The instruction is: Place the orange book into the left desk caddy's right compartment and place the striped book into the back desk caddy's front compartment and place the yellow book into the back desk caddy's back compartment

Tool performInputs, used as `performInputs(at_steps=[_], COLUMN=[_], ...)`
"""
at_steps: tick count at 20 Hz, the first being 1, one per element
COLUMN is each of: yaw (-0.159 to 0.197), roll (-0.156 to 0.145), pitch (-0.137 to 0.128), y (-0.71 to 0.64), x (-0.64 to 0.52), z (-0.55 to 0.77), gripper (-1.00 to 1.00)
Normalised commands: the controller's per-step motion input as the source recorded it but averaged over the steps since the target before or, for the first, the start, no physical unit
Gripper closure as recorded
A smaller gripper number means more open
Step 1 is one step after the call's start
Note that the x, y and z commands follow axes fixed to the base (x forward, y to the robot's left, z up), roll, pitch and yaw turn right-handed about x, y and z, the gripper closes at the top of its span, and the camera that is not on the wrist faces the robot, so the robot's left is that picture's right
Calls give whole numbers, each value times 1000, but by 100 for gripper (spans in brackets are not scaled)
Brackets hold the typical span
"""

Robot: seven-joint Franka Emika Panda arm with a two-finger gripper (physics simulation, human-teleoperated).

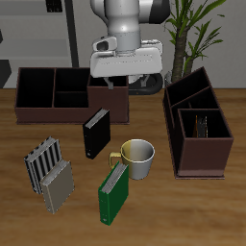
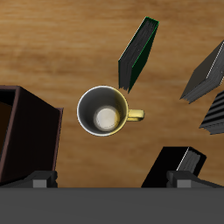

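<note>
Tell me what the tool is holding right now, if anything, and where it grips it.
Nothing is held. The tool hangs above the table with no book between its fingers; the mug stands free below it.

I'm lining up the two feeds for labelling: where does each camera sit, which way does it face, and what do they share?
Exterior view: sits in front of the table and above it, facing back toward the robot; shows the table, two desk caddies, books, and the arm with its gripper at the back.
Wrist view: rides on the gripper, facing straight down at the tabletop; the gripper's dark body edge and both finger tips show.
Shared: the white mug, the green book, the black book.
</note>
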Motion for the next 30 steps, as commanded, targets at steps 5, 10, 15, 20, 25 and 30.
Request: performInputs(at_steps=[5, 10, 15, 20, 25, 30], yaw=[32, -9, -14, -49, -11, -20], roll=[-48, -3, -110, -75, -50, -10], pitch=[-10, 4, -7, 14, 28, -11], y=[-621, -622, -970, -825, -523, -245], x=[102, 223, 377, 304, 253, 139], z=[134, 145, 154, -19, -234, -176], gripper=[-100, -100, -100, -100, -100, -100])
